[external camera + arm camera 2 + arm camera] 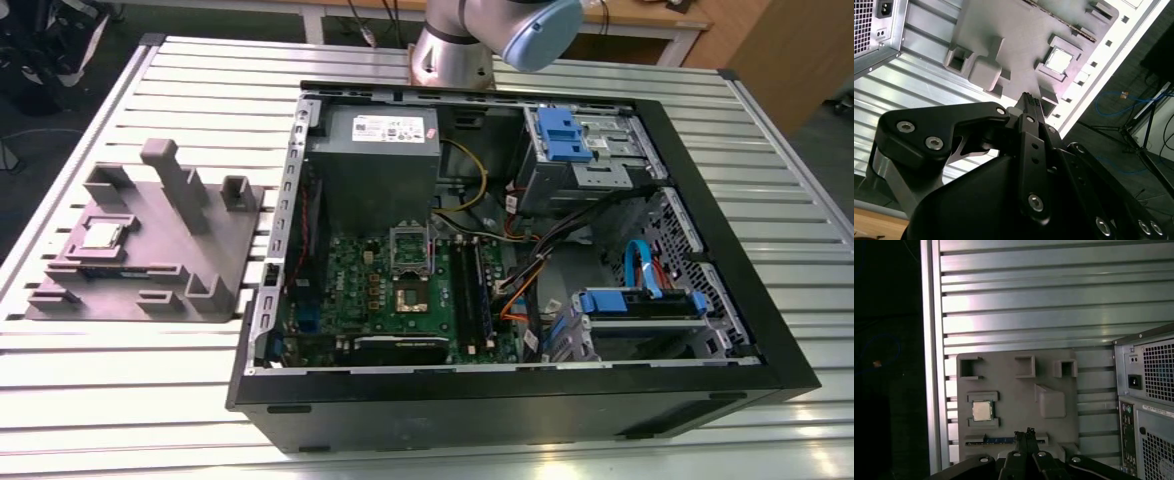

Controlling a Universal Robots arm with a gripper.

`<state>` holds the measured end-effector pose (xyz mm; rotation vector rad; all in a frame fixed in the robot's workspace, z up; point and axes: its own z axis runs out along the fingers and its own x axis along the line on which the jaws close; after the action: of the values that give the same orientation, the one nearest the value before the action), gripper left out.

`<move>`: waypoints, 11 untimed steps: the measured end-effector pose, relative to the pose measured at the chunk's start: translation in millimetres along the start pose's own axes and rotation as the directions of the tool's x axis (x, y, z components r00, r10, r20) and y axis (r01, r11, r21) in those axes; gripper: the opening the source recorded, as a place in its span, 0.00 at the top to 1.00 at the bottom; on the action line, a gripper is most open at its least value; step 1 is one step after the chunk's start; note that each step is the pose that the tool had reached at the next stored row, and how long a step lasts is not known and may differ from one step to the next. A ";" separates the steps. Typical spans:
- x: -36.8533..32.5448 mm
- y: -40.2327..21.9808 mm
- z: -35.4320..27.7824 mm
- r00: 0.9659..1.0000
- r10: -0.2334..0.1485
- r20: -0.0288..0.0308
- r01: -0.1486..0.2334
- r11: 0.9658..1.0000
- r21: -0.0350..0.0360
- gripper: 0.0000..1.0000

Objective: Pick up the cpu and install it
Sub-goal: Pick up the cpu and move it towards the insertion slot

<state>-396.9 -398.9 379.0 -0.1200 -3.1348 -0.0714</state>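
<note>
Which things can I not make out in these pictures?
Small square silvery-grey cpu: its top markings are too small in every view.
Grey plastic holder block: one edge is hidden behind the black gripper in both wrist views.
Shiny metal socket frame on the green circuit board: too small in the exterior view to tell if empty.
Silver robot arm: cut by the exterior view's top edge.

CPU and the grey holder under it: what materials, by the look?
cpu: likely metal top; silvery-grey with a soft sheen, pale rim around it.
grey holder: probably plastic, perhaps printed; matte, uniform grey, blocky pockets, no glare.
</note>
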 end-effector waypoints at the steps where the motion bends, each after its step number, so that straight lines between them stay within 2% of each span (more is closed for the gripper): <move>1: 0.1 0.0 0.0 1.000 0.000 0.000 0.000 1.000 0.000 0.90; 10: 1.1 -0.1 0.0 1.000 0.000 0.000 0.000 1.000 0.000 0.89; 11: 1.3 -0.1 0.0 1.000 0.000 0.000 0.000 1.000 0.000 0.84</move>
<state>-398.2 -398.9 379.0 -0.1200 -3.1348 -0.0714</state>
